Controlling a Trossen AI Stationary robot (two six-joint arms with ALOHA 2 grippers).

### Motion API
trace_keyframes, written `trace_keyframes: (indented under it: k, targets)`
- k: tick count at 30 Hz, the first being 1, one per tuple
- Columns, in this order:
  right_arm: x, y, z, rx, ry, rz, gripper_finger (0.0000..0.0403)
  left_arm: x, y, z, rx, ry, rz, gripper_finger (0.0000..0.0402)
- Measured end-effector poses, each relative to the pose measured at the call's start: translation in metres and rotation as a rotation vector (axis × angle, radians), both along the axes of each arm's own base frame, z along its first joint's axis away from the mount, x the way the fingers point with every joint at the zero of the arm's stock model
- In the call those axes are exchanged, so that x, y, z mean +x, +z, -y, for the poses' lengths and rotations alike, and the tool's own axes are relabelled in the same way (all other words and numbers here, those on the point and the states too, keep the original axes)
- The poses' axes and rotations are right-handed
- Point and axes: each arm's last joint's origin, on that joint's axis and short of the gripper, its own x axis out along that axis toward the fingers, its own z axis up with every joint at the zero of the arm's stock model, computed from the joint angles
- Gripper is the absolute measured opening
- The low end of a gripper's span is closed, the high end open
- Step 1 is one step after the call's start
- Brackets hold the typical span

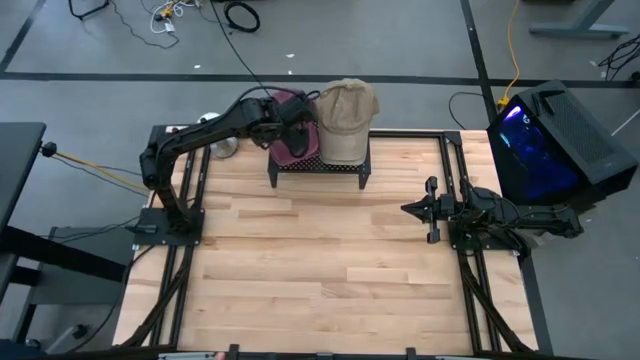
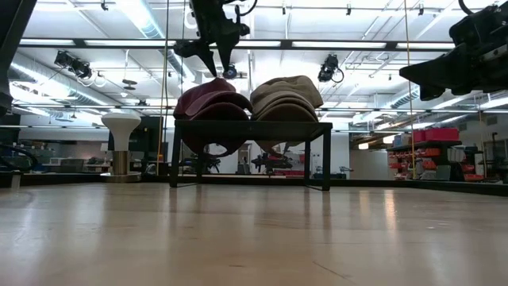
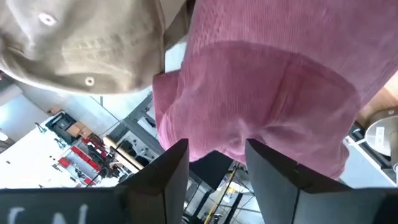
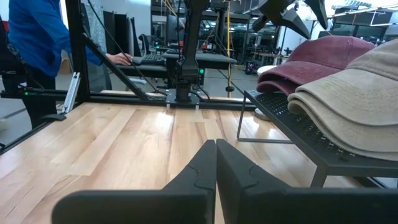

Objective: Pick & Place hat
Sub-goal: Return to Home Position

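The left end effector (image 3: 216,147) is seen right above the red caps (image 2: 211,97), at the upper centre of the overhead frame. Its fingers (image 3: 166,171) are partly open and nothing is gripped between them. From desk height the dark tips are shown hanging just over the crown of the top red cap, and whether it is touched cannot be told. In the left wrist picture the ribbed red cloth is seen just beyond the two tips.

Four caps are counted on the shelf (image 1: 320,163). Two red ones are stacked on the left side of the frame, and two tan caps (image 1: 347,118) are stacked just beside them on the right. The doubled brims are shown clearly in the right wrist picture.

The red cloth is finely ribbed like corduroy, with soft rounded crowns. The tan caps are made of a smoother, limp fabric, and stitched eyelets and a top button are seen on the crown. The one shelf is built of black metal, with a perforated mesh top and thin straight legs. It is set at the far edge of the desk (image 1: 320,270), which is made of pale wooden strips.

The right end effector (image 1: 408,209) is held well above the desk at the right middle of the overhead frame, well apart from the shelf. Its fingers are pressed together on nothing.

A person (image 4: 34,31) in a blue top is seen beyond the desk, at the upper left of the right wrist picture.
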Motion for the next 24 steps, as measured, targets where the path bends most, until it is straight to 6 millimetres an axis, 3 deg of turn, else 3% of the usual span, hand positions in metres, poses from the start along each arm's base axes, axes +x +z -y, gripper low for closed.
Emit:
trace_keyframes:
  k: [8,13,24]
  targets:
    - [0.0,0.0,0.0,0.0,0.0,0.001,0.001,0.004,0.002,0.012,0.02,0.001,0.022,0.0159]
    - [0.0,0.0,0.0,0.0,-0.001,0.0,0.001,0.001,0.013,0.018,0.035,0.005,0.095,0.0158]
    - [0.0,0.0,0.0,0.0,0.0,0.0,0.001,-0.013,0.044,0.042,-0.011,0.087,0.431,0.0158]
